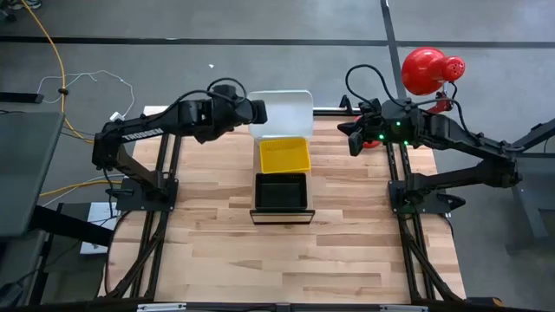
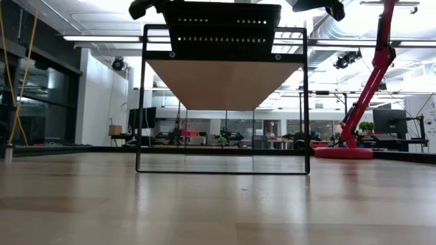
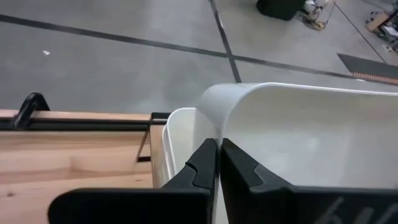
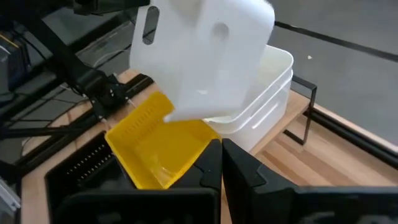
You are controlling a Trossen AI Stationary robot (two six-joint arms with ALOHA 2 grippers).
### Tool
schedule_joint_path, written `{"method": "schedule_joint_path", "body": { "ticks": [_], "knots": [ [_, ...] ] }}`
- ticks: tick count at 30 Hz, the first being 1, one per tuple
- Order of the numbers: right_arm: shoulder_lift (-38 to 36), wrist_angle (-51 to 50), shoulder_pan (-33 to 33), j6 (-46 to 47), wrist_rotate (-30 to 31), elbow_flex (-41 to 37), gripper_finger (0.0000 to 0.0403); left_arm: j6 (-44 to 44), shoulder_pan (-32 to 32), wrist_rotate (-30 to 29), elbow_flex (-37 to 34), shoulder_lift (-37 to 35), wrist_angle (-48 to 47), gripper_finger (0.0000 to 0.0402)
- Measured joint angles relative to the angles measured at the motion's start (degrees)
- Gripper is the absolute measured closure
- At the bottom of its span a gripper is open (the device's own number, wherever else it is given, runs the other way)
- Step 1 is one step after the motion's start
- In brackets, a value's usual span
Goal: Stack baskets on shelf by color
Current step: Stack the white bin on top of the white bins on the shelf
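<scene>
Both pairs of jaws are closed. We see our left gripper (image 3: pixel 217 163) pinched on the wall of a white basket (image 4: pixel 205 53), which it holds lifted and tilted above the far end of the shelf (image 2: pixel 221 83). In the left wrist view the thin white wall runs between the two dark fingers (image 3: pixel 200 168). Our right gripper (image 4: pixel 221 165) has its fingers pressed together on nothing; it hangs to the right of the shelf, near the far table edge, apart from every basket.

We count at least two white baskets: the lifted one, and a stacked white basket (image 4: pixel 264 102) on the shelf under it, whose side shows a seam that may mean more than one there. We count one yellow basket (image 1: pixel 284 156) just in front of the white stack, and it appears tilted in the right wrist view. One black basket (image 1: pixel 281 191) sits at the near end of the shelf; whether others lie under it we cannot tell.

We can read no brand, label or writing on any of them.

A red lamp-like object (image 1: pixel 429 69) stands beyond the table (image 1: pixel 347 251) on the right.
</scene>
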Motion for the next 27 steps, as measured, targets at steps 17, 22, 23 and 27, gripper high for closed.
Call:
{"method": "schedule_joint_path", "body": {
  "ticks": [17, 22, 23, 27],
  "knots": [
    [0.0, -0.1, 0.0, -0.1, 0.7, 0.0, 0.0403, 4.2, -1.8, 0.9, 0.0, -0.4, 0.4, 0.0362],
    [0.0, -0.1, 0.0, -0.1, 1.2, 0.0, 0.0403, 5.4, -1.3, 1.3, 0.0, -1.0, 0.6, 0.0318],
    [0.0, -0.1, 0.0, -0.1, 1.2, 0.0, 0.0403, 5.7, -1.1, 1.5, 0.0, -1.3, 0.8, 0.0308],
    [0.0, 0.7, 0.0, -0.1, 0.8, 0.0, 0.0403, 9.7, 0.2, 3.6, 0.0, -3.9, 4.2, 0.027]
  ]
}}
